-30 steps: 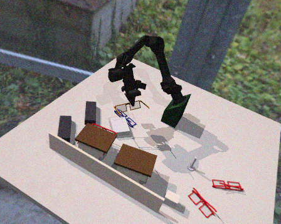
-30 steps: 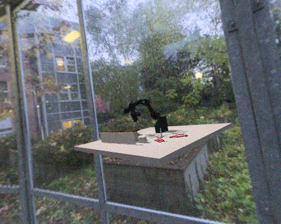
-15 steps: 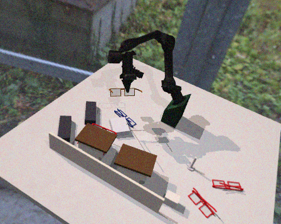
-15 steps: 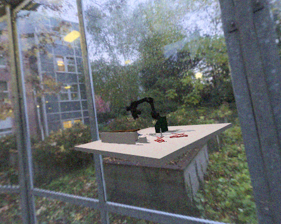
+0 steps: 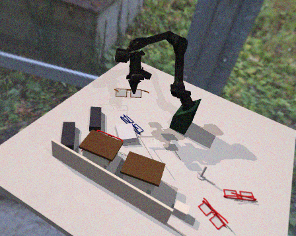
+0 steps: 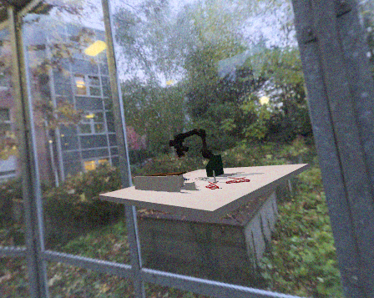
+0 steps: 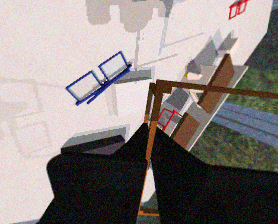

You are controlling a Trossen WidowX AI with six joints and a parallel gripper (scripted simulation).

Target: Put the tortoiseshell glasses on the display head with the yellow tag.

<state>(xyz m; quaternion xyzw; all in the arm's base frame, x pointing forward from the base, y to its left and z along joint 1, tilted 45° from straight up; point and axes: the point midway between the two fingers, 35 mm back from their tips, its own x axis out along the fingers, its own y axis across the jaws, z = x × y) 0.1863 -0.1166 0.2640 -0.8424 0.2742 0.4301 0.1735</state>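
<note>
My gripper (image 5: 134, 92) (image 7: 147, 127) is shut on the tortoiseshell glasses (image 5: 121, 96) (image 7: 200, 88), holding them at the rim of one lens, in the air over the far left part of the table. In the top view the lenses face the camera and the temples point away. In the wrist view one temple runs off to the right. The display heads are not clearly visible; two brown boards (image 5: 101, 145) (image 5: 143, 168) cover the area before the long wall. A small yellow spot (image 7: 187, 76) shows beside the boards in the wrist view. Red glasses (image 5: 110, 135) sit at the left board's edge.
Blue glasses (image 5: 137, 129) (image 7: 103, 82) lie by a white block (image 5: 125, 132). Two dark blocks (image 5: 68, 133) (image 5: 95, 118) stand left of the boards, and a long wall (image 5: 110, 180) in front. A peg stand (image 5: 203, 172) and two red glasses (image 5: 240, 197) (image 5: 216, 213) are at the right.
</note>
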